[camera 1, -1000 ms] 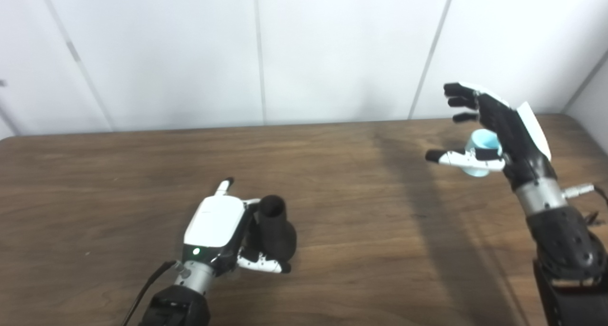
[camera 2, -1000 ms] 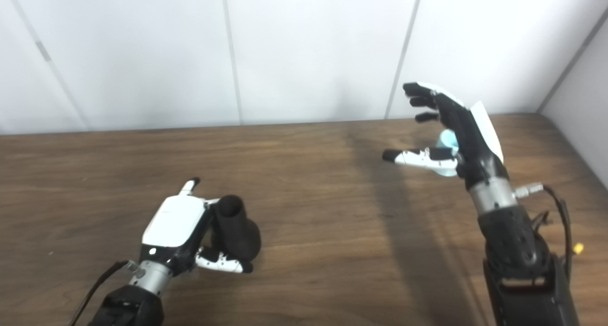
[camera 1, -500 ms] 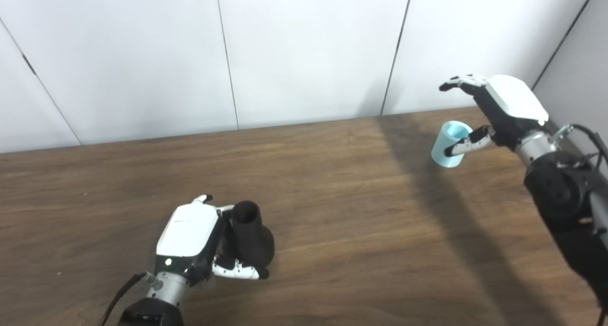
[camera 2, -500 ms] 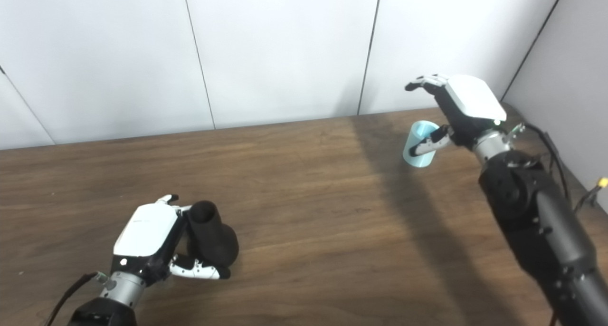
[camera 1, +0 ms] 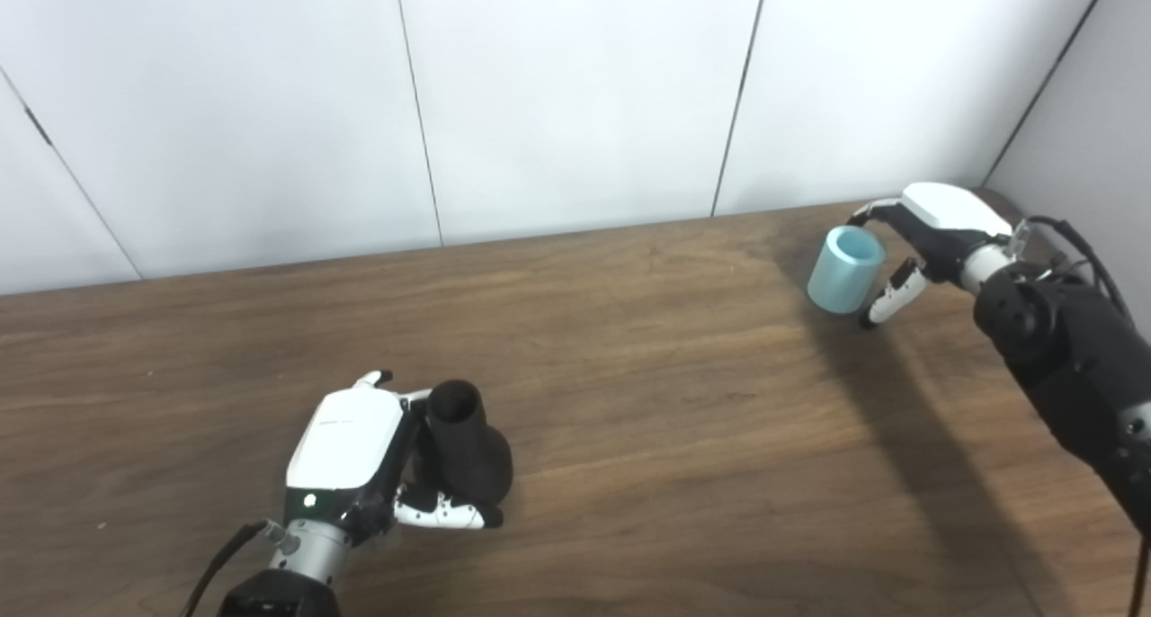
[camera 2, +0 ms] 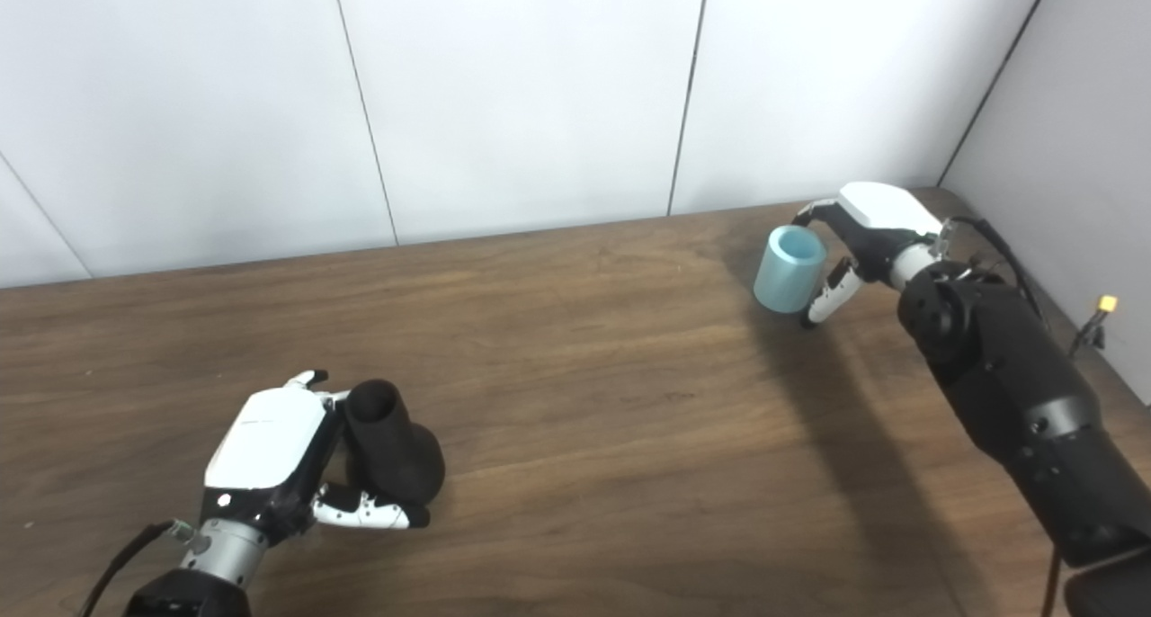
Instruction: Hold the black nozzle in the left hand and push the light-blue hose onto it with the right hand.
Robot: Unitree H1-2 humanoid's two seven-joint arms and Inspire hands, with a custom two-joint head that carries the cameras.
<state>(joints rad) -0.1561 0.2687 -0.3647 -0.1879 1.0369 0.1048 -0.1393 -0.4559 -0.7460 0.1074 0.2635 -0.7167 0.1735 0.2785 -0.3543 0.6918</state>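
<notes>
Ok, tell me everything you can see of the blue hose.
The hose is a short, light-blue tube piece, smooth and matte, maybe plastic or rubber. It stands on the table at the far right, leaning slightly, open end up and showing a hollow bore. The right hand is cupped around it, fingers curling over the far rim and thumb beside the lower wall; whether they press on it is unclear. It lies far from the nozzle.

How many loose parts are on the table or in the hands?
2. The black nozzle stands near the front left of the table, in the left hand. The light-blue hose is far right, between the right hand's fingers. Nothing seems hidden.
</notes>
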